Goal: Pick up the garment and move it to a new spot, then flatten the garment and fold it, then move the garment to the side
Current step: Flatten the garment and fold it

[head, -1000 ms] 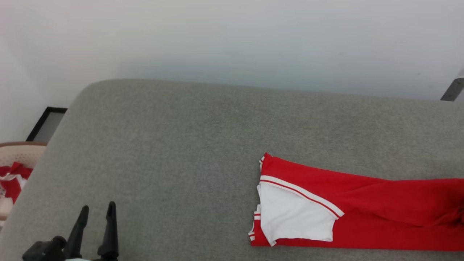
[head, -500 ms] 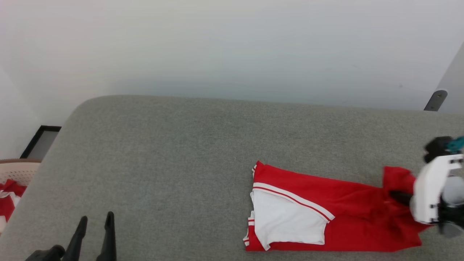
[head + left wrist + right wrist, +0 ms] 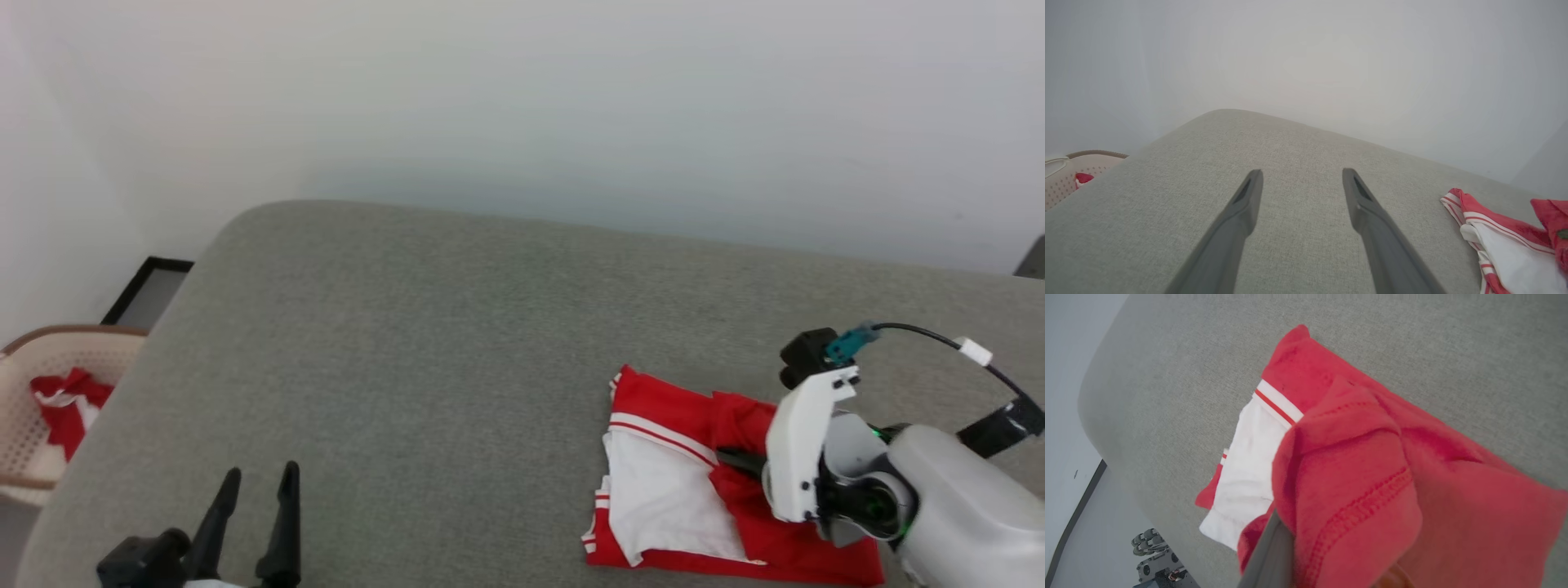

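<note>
The garment [image 3: 678,506] is a red jersey with a white sleeve and striped trim, lying on the right of the grey cushion [image 3: 449,351]. My right gripper [image 3: 727,454] is shut on its red hem, holding that end lifted and doubled back over the rest. In the right wrist view the red fold [image 3: 1355,477] drapes over one grey finger [image 3: 1271,555], and the white sleeve [image 3: 1253,465] lies beyond it. My left gripper [image 3: 261,474] stands open at the lower left, above bare cushion. Its spread fingers [image 3: 1249,204] hold nothing, and the garment [image 3: 1506,249] is off to their right.
A beige perforated basket [image 3: 49,347] with a small red-and-white cloth bundle [image 3: 61,400] stands past the cushion's left edge. A black-framed panel [image 3: 151,286] lies on the floor behind it. A white wall backs the cushion. The cushion's left and middle are bare.
The head camera has shifted. My right gripper has come in from the right, carrying the garment's far end leftward over itself, so the garment is much shorter. The left gripper has stayed open.
</note>
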Robot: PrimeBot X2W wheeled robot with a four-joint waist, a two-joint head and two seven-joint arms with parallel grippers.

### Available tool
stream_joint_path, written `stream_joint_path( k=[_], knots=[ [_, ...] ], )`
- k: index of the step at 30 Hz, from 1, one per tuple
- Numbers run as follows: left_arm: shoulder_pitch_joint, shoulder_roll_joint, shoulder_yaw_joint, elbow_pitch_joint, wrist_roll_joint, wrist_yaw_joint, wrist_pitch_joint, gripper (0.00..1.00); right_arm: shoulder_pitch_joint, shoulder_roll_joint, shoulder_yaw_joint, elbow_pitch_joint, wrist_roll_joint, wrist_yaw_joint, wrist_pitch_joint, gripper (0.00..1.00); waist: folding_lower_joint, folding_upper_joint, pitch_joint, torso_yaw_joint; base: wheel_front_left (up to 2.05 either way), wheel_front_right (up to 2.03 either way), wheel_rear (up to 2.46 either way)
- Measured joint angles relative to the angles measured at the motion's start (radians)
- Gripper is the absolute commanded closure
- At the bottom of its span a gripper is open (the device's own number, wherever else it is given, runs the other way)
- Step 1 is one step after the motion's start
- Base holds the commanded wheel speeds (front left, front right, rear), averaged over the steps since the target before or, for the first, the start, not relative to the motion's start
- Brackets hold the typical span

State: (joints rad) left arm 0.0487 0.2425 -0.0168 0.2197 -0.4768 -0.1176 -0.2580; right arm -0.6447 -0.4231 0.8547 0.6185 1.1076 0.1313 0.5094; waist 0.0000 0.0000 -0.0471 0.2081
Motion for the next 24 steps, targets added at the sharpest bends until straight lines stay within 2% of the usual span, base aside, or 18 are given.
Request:
stream_joint_path(
  k=[8,10,11,12,13,20,24],
  knots=[
    [-0.035,-0.009,-0.03,0.029,-0.006,-0.005,0.002,0.0,-0.051,0.117,0.015,0.161,-0.053,0.0,-0.063,1.0,0.0,0.0,0.014,0.055,0.0,0.0,0.0],
    [-0.042,-0.009,-0.032,0.035,-0.008,-0.005,0.001,0.0,-0.063,0.139,0.018,0.187,-0.053,0.0,-0.074,0.8,0.0,0.0,0.02,0.062,0.0,0.0,0.0],
    [-0.045,-0.009,-0.032,0.037,-0.01,-0.006,0.001,0.0,-0.067,0.146,0.024,0.192,-0.054,0.0,-0.077,0.55,0.0,0.0,0.023,0.064,0.0,0.0,0.0],
    [-0.047,-0.009,-0.033,0.039,-0.012,-0.006,0.001,0.0,-0.071,0.152,0.028,0.198,-0.054,0.0,-0.078,0.13,0.0,0.0,0.026,0.065,0.0,0.0,0.0],
    [-0.047,-0.009,-0.032,0.042,-0.015,-0.006,0.001,0.0,-0.075,0.157,0.033,0.202,-0.054,0.0,-0.078,0.0,0.0,0.0,0.028,0.066,0.0,0.0,0.0],
    [-0.046,-0.007,-0.02,0.051,-0.023,-0.006,-0.002,0.0,-0.106,0.156,0.061,0.167,-0.038,0.0,-0.087,0.0,0.0,0.0,0.026,0.041,0.0,0.0,0.0],
    [-0.036,-0.001,-0.013,0.05,-0.024,-0.006,-0.002,0.0,-0.112,0.13,0.07,0.107,-0.014,0.0,-0.105,0.0,0.0,0.0,0.019,0.014,0.0,0.0,0.0]
  ],
)
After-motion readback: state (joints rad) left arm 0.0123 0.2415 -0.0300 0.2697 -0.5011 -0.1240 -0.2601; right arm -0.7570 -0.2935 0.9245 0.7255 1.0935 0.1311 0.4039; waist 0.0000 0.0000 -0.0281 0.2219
